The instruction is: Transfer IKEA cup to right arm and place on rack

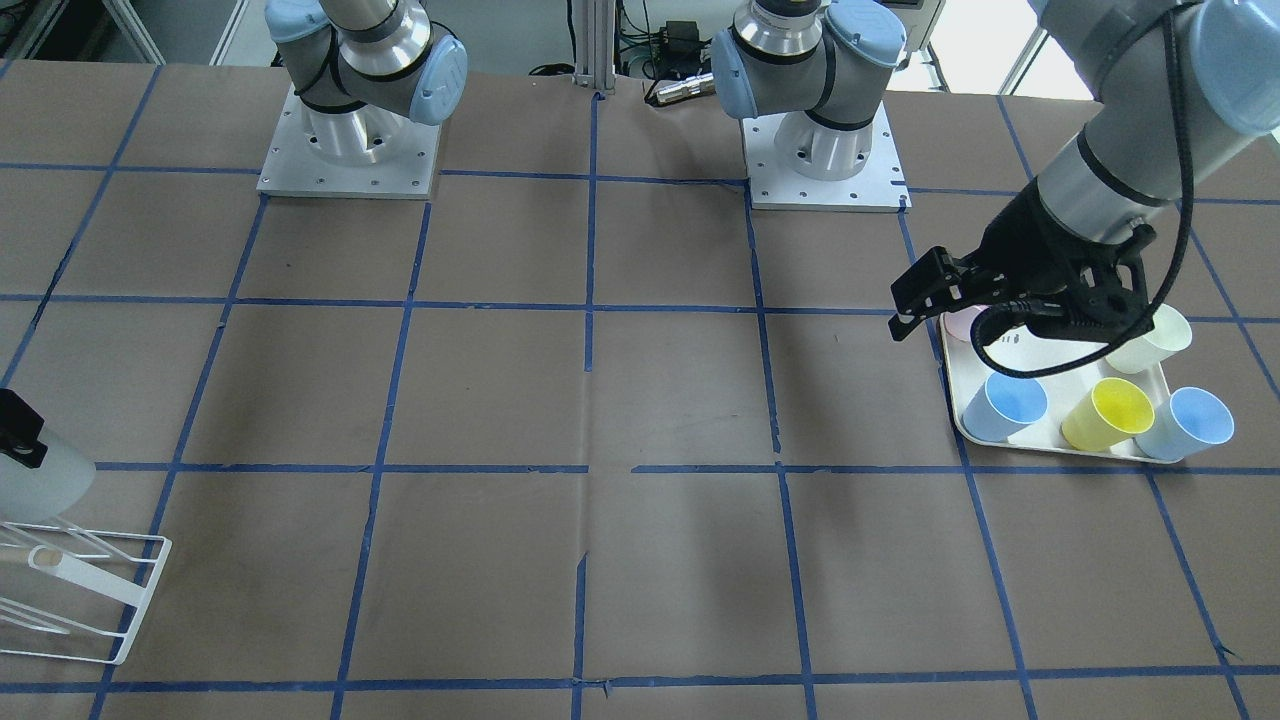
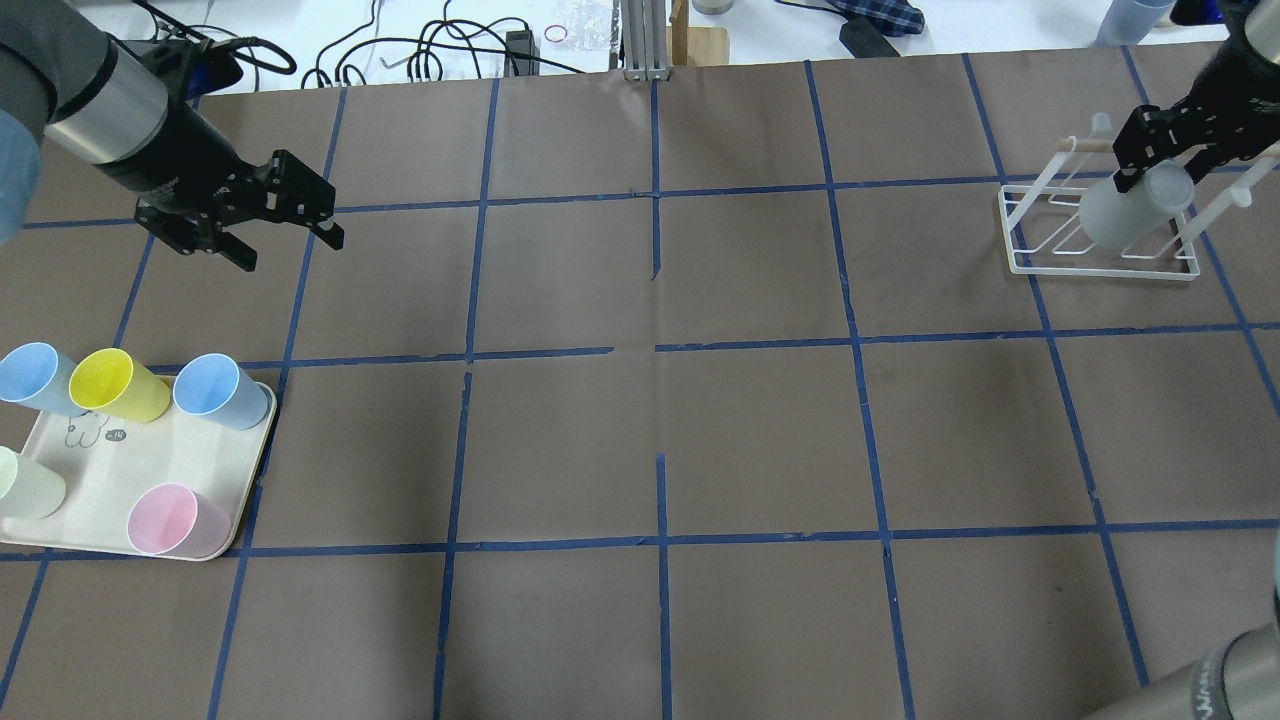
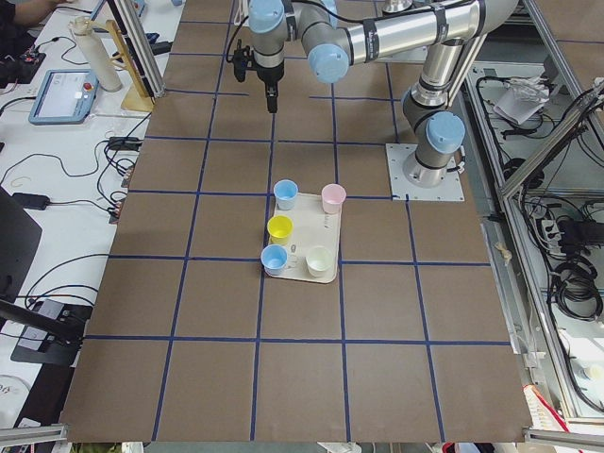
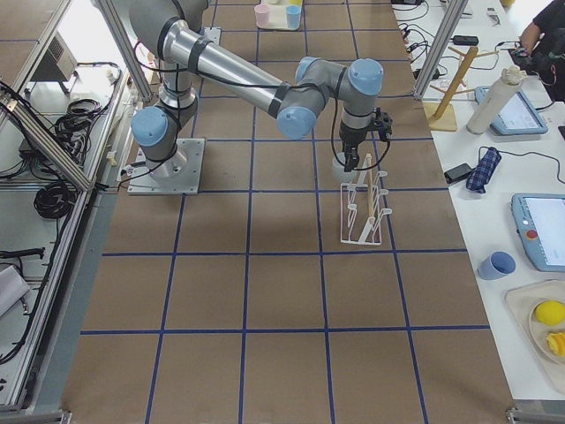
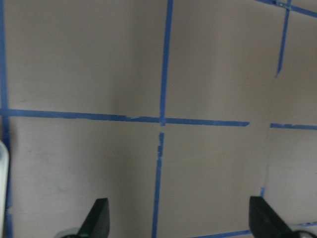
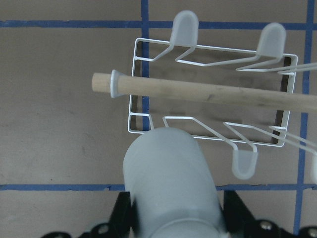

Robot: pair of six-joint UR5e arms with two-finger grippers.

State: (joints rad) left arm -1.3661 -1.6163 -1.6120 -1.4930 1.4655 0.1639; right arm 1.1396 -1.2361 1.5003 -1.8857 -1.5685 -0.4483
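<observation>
My right gripper (image 2: 1165,150) is shut on the grey IKEA cup (image 2: 1128,208) and holds it tilted, bottom end forward, over the white wire rack (image 2: 1040,262) at the far right of the table. In the right wrist view the cup (image 6: 168,183) sits between the fingers, just above the rack's near prongs (image 6: 243,166) and below the wooden dowel (image 6: 213,94); I cannot tell whether it touches a prong. The front view shows the cup (image 1: 35,480) over the rack (image 1: 95,590) at the left edge. My left gripper (image 2: 290,225) is open and empty above the table, beyond the tray.
A cream tray (image 2: 100,480) at the left front holds two light blue cups (image 2: 225,392), a yellow cup (image 2: 118,385), a pink cup (image 2: 178,520) and a pale cream cup (image 2: 25,485). Both arm bases (image 1: 348,150) stand at the table's robot side.
</observation>
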